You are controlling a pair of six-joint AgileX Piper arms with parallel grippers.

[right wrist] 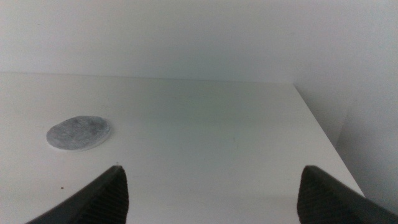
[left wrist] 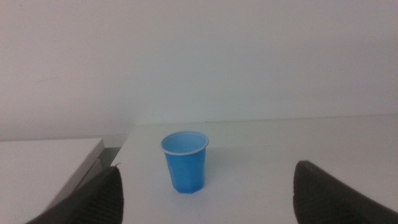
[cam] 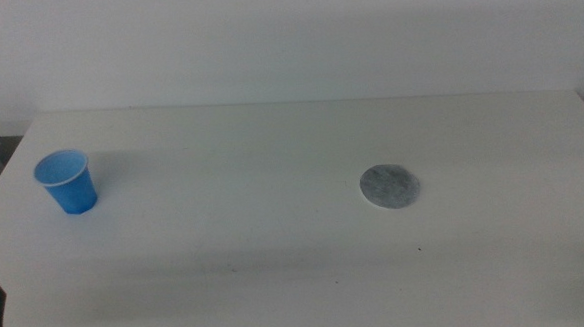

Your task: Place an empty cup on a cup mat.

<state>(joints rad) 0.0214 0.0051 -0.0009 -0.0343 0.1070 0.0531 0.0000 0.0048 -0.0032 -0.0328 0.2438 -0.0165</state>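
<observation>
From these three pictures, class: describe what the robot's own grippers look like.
Each gripper shows two dark, nearly black jaws with a finely textured matte surface and rounded upper edges: the left gripper, the right gripper. No cables or markings are visible.

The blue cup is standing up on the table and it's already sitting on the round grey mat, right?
Not quite. The cup does stand upright on the table, but it isn't on the cup mat. The middle view shows the cup far over on the left side, apart from the bare mat.

Smooth plastic cup (cam: 67, 182), mottled stone-like cup mat (cam: 389, 186), matt white table (cam: 276, 234)
</observation>
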